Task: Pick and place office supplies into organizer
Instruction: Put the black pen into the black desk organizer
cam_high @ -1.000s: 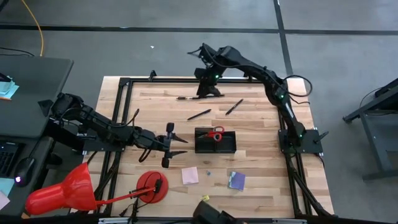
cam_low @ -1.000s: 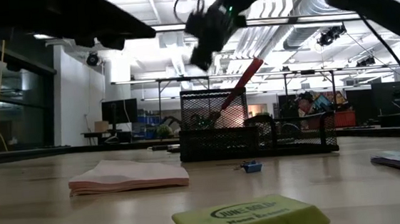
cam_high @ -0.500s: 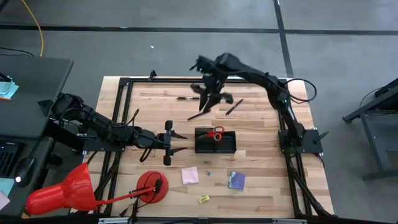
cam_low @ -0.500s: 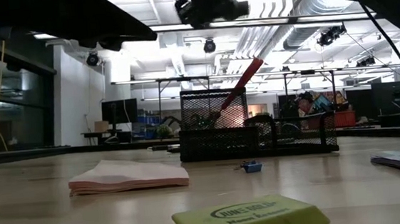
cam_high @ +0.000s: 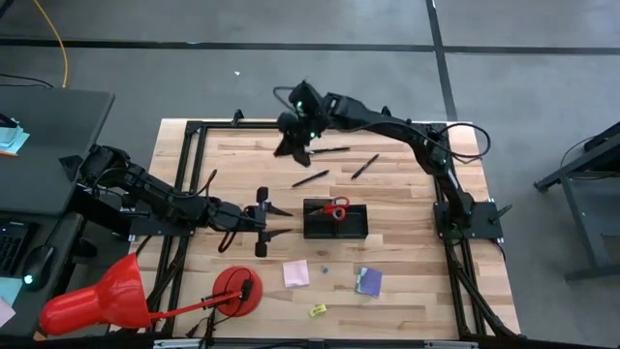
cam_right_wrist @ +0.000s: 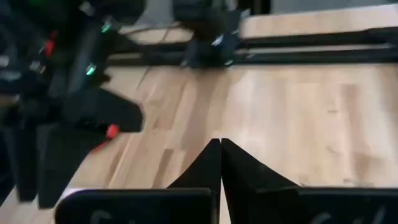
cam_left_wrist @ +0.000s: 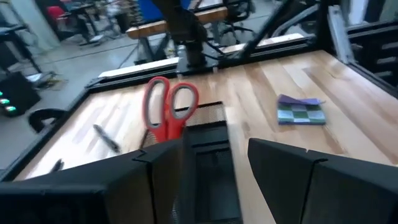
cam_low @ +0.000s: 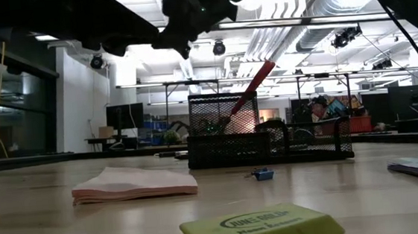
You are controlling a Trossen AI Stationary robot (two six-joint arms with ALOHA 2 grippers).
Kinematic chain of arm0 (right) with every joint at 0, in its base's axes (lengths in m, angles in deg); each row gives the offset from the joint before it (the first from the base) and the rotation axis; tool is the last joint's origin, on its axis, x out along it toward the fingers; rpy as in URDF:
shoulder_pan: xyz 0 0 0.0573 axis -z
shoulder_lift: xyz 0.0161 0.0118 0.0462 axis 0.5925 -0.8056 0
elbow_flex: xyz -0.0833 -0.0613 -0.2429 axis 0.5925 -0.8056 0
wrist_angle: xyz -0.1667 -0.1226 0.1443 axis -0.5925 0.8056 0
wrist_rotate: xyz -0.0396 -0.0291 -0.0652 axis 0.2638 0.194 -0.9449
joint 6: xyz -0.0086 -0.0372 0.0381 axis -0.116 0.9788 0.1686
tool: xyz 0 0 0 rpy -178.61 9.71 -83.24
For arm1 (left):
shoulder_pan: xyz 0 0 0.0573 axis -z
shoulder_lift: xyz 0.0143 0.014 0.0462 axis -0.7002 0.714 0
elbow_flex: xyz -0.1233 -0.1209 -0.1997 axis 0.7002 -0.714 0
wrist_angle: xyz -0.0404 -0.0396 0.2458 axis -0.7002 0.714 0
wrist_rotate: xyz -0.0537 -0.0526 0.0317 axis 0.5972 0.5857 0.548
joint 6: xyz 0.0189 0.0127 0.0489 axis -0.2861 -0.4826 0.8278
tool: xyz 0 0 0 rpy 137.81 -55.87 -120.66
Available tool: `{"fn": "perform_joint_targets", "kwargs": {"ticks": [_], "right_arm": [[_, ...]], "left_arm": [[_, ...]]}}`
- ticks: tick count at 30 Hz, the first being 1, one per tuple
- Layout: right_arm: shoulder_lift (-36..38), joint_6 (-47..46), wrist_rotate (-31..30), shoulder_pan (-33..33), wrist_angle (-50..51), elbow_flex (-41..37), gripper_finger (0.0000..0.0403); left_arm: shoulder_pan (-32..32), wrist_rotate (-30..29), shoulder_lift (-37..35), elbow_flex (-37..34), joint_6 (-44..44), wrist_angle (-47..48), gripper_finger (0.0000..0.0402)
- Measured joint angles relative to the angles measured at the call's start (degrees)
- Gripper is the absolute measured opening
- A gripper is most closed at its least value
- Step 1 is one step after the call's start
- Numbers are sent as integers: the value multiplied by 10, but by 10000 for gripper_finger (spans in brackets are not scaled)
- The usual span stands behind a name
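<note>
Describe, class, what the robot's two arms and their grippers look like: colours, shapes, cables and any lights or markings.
Both arms are matte black, built of jointed tubular links. The right arm carries looping black cables and small green lights along it. Its right gripper ends in two black wedge-shaped fingers. The left gripper has broad, flat black fingers, and black cables loop behind it. No printed markings can be read.

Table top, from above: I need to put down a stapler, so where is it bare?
Bare wood lies right of the organizer toward the frame rail, and between the left hand and the far pens. The near strip is crowded: pink pad, purple pad, red disc.
</note>
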Motion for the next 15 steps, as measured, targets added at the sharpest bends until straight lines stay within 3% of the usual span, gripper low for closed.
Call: {"fn": "perform_joint_targets", "kwargs": {"ticks": [2, 6, 9, 12, 15], "right_arm": [[2, -11, -35, 11, -37, 1, 5], [2, -29, -172, 33, -149, 1, 1], [2, -61, -147, 48, -235, 1, 7], [2, -68, -151, 46, -253, 0, 5], [8, -65, -130, 28, -311, -52, 1]], "left_arm": [[0, -26, 0, 0, 0, -13, 175], [0, -52, 0, 2, 0, -29, 175], [0, -61, 0, 9, 0, -27, 175], [0, -61, 0, 9, -1, -18, 175], [0, -74, 0, 10, -1, -2, 175]]}}
